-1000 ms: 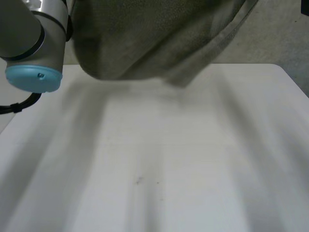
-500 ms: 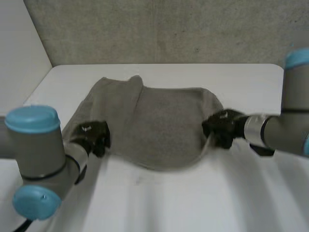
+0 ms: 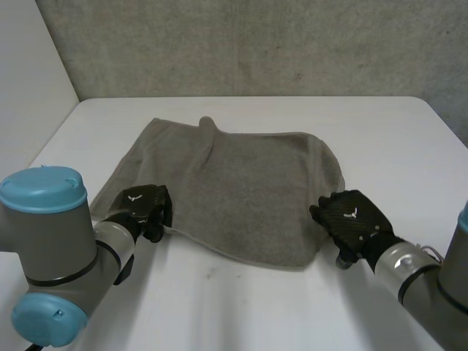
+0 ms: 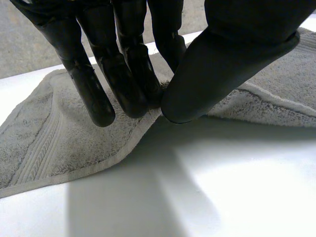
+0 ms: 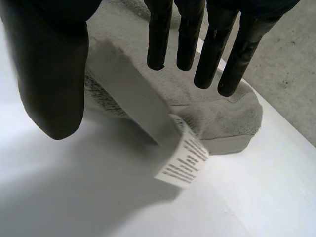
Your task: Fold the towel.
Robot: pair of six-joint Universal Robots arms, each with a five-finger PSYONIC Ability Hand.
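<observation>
On white table (image 3: 241,314), towel (image 3: 241,190) lies spread, mostly flat, far edge rumpled. No fold made yet, by my reckoning; whole job left. My left hand (image 3: 142,208) pinches near left edge between thumb and fingers. My right hand (image 3: 351,223) beside near right corner, fingers straight, thumb apart, holding nothing; care label (image 5: 182,160) juts out beneath. Tabletop smooth, matte. Rough grey wall (image 3: 256,44) behind.
</observation>
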